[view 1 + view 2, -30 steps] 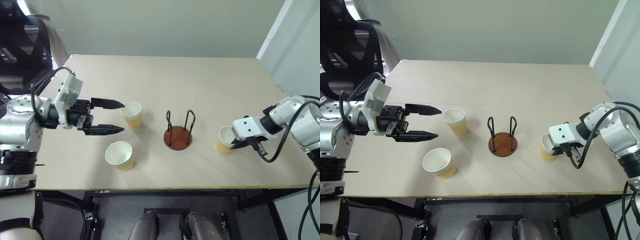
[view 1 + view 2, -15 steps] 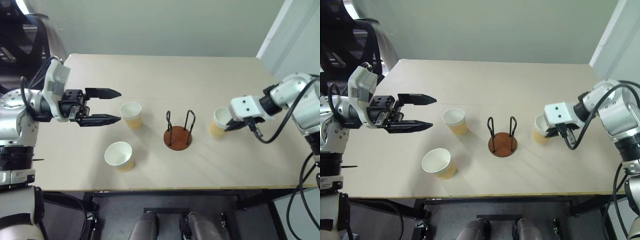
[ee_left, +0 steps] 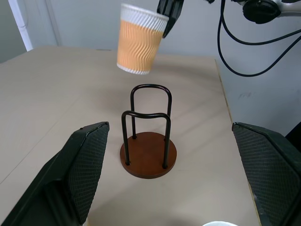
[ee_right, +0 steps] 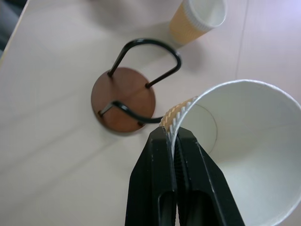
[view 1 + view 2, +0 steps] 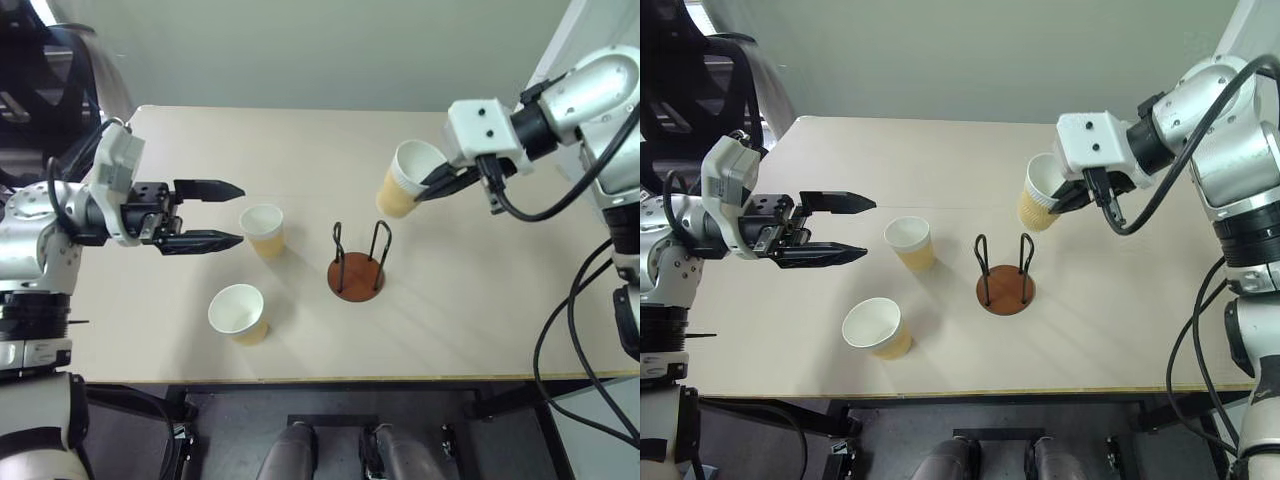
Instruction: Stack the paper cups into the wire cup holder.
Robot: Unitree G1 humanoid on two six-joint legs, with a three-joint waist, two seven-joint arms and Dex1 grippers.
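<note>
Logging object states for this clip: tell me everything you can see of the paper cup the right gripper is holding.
The held cup is a small tapered paper cup, with a yellow-tan rippled sleeve outside, white inside and a white rolled rim. It looks empty. The right gripper is shut on its wall at the rim, one finger inside, one outside. The cup hangs in the air, tilted, clear of the table, above and just beyond the wire holder, not yet between its loops. Nothing else touches it.

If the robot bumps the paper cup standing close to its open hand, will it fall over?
Probably, yes. That paper cup looks empty and thin-walled, so it is likely very light and would slide or tip at a small nudge. It stands on its narrow end with the wide rim up, which makes tipping easier. Once down, its tapered shape would likely roll in a curve on the table.
</note>
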